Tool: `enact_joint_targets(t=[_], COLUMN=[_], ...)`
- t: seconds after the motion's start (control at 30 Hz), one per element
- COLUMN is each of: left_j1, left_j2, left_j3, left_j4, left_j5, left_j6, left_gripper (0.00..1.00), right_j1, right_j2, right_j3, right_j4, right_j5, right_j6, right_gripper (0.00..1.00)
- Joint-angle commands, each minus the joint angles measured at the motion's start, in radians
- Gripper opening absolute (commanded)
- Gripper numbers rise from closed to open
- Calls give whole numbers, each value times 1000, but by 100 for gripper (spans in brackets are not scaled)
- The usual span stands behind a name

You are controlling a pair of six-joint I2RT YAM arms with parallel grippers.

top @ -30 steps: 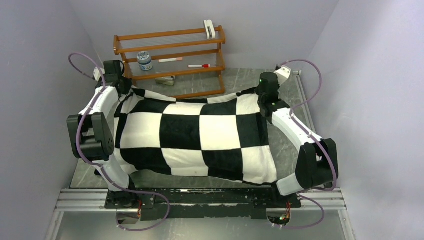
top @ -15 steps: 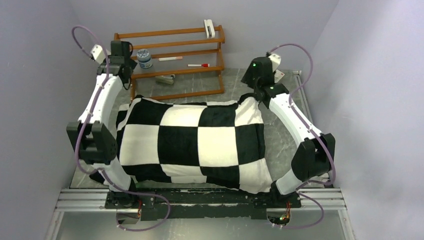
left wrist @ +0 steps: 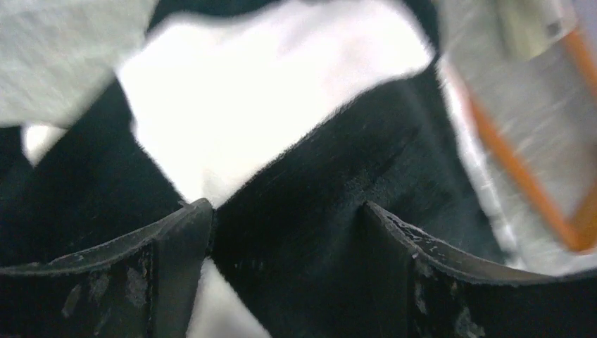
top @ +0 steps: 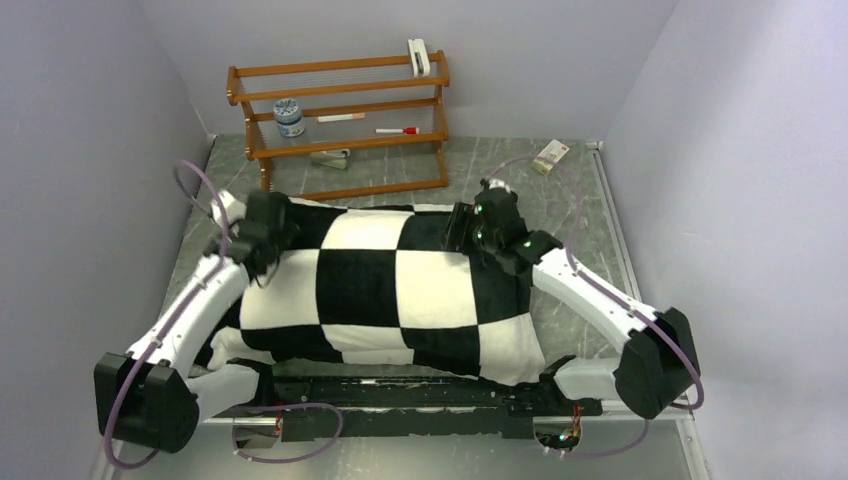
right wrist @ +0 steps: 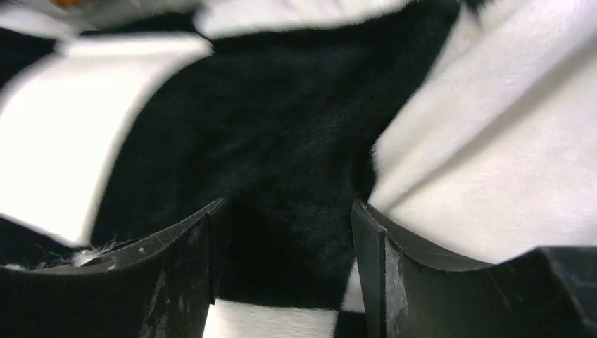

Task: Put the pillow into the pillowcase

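Both grips on the far corners let go within the last second. Left gripper (left wrist: 285, 211) and right gripper (right wrist: 290, 208) had jaws apart, clasping nothing, low over the pillowcase (top: 400, 290), which had dropped onto the table (top: 590, 210). Pillow unseen; case plump, so judged inside. Task likely near done.
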Motion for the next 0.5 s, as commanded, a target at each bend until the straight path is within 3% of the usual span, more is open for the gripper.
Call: enact_joint_targets(t=[0.0,0.03,0.1,0.2,0.4,0.47], left_j1=[-141,-148,-152,-166,-168,-174], left_j2=[-110,-121,-76,-33,-181,-186], left_j3=[-523,-635,-659,-513,-240,-139], left_j4=[555,752,882,828,622,521], left_j5=[-93,-64,-13,27,69,60], left_j6=[-85,-65,-31,45,228,307], left_gripper=[82,81,82,84,84,86], right_j1=[-18,-20,-21,-30,-35,-34], right_j2=[34,33,48,72,-33,-82], right_j3=[-268,-295,-283,-218,-149,-94], right_j4=[181,222,238,181,103,60], right_j5=[-12,5,34,99,107,67], right_j6=[17,5,-18,-51,-130,-170], right_gripper=[65,65,65,67,72,87])
